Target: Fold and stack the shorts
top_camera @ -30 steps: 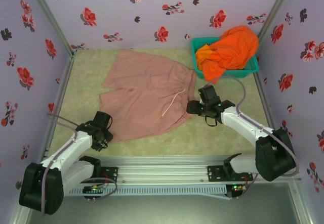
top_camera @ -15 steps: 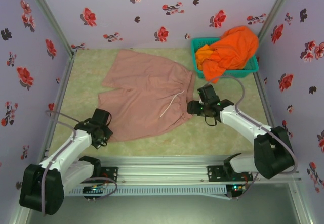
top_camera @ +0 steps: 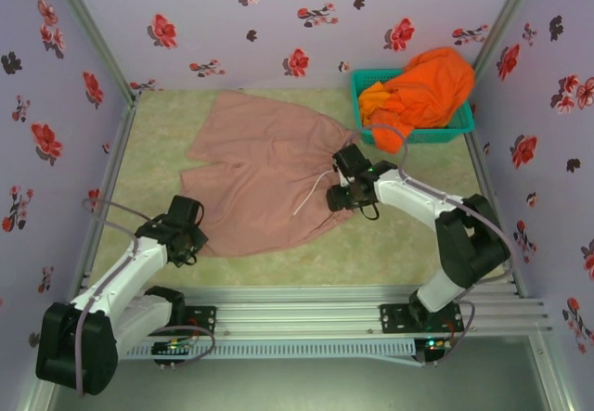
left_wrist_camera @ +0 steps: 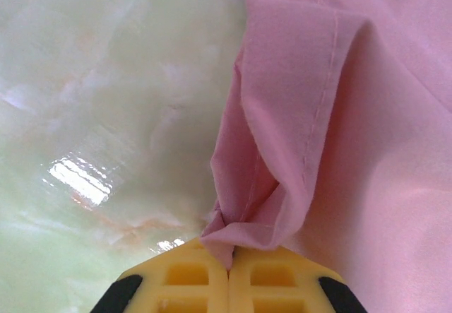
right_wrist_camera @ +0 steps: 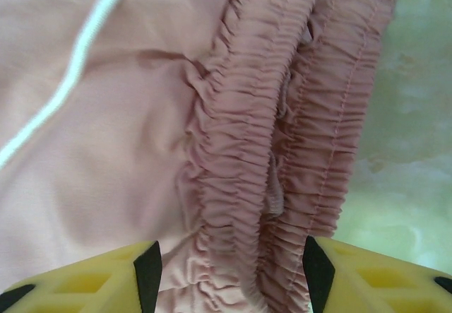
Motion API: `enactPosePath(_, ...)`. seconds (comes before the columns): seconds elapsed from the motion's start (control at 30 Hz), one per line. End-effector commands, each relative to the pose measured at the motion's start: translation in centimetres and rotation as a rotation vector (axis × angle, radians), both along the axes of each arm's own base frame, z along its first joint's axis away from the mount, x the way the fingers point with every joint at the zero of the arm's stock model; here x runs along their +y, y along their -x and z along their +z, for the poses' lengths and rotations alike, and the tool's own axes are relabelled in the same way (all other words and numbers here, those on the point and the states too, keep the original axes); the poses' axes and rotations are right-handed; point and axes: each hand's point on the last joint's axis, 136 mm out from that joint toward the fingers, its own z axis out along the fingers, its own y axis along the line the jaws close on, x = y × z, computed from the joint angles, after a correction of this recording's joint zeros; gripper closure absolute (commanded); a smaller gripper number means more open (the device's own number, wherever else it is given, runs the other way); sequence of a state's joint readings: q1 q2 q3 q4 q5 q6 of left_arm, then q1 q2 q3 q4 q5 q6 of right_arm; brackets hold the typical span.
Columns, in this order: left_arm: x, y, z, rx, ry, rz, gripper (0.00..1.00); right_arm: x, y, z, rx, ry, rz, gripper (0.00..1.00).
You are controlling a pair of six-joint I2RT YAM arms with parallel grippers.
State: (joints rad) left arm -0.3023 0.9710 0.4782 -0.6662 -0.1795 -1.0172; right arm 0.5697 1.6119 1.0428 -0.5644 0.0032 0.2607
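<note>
Top external view: the pink shorts lie spread across the middle of the pale table, their legs towards the upper left of the frame and their waistband towards the right. A heap of orange shorts fills the teal basket in the upper right corner and spills over its rim (how many pieces make up the heap cannot be told from here). The left gripper sits at the lower left corner of the pink cloth, and the right gripper is at its right edge, just below the basket.

Left wrist view: the left gripper has its yellow fingers pressed together at the bottom of the frame, and a small peak of the pink shorts is pinched between them. From that pinch a hemmed fold rises towards the top of the frame. Glossy table shows on the left.

Right wrist view: the right gripper has its fingers set apart, one at the lower left and one at the lower right. The doubled, gathered waistband fills the gap from pad to pad, but the gripper is not yet clamped on the pink shorts. A white drawstring runs across the cloth at the upper left, and bare table shows on the right.
</note>
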Motion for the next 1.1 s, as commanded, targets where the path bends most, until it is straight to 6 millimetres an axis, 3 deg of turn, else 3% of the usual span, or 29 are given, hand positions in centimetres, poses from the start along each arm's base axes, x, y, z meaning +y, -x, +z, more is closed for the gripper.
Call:
enactPosePath(0.0,0.0,-0.8,1.0,-0.038,0.0,-0.008,0.97,-0.6,0.4,-0.5,0.036,0.07,0.033,0.44)
enactPosePath(0.27,0.1,-0.8,0.8,-0.042,0.001,-0.006,0.97,0.4,0.9,-2.0,0.088,0.067,0.059,0.57)
enactPosePath(0.37,0.1,-0.8,0.9,-0.048,0.002,-0.006,0.97,0.4,1.0,-2.1,0.09,0.067,0.056,0.69)
enactPosePath(0.43,0.3,-0.9,1.3,-0.061,0.003,0.0,1.0,0.2,1.0,-2.1,0.087,0.074,0.047,0.85)
enactPosePath(0.5,0.6,-1.1,2.0,-0.078,0.001,0.009,1.0,-0.1,1.0,-1.9,0.077,0.083,0.036,0.93)
enactPosePath(0.67,2.3,-1.7,5.7,-0.144,-0.017,0.044,1.0,-0.5,0.9,0.6,0.018,0.032,0.005,1.0)
enactPosePath(0.9,5.3,-2.1,13.6,-0.285,-0.091,0.091,1.0,-0.2,0.8,6.7,-0.122,-0.23,-0.068,1.0)
enactPosePath(1.07,6.2,-1.7,18.2,-0.332,-0.14,0.071,1.0,0.8,1.8,10.7,-0.212,-0.418,-0.072,1.0)
